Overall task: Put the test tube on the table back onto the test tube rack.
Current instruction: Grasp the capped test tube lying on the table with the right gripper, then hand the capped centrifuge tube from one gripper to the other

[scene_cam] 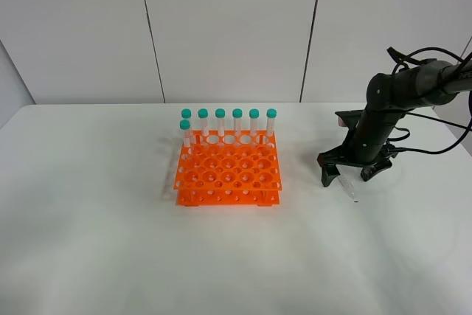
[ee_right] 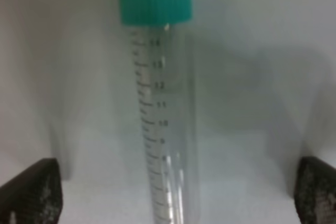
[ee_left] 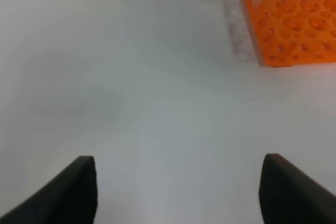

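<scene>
The test tube [scene_cam: 348, 189] lies flat on the white table [scene_cam: 110, 241], right of the orange test tube rack [scene_cam: 228, 172]. In the right wrist view the tube [ee_right: 165, 119] is clear with printed graduations and a teal cap [ee_right: 155, 3]. My right gripper [scene_cam: 346, 176] is open and low over the tube, one finger on each side; the right wrist view [ee_right: 178, 163] shows a wide gap between the tube and each finger. My left gripper [ee_left: 178, 163] is open and empty above bare table, with a corner of the rack [ee_left: 294, 24] ahead. It is outside the exterior high view.
Several identical teal-capped tubes [scene_cam: 228, 122] stand upright along the rack's back row and its left edge. The right arm's black cables [scene_cam: 435, 138] hang near the table's right edge. A grey panelled wall stands behind the table.
</scene>
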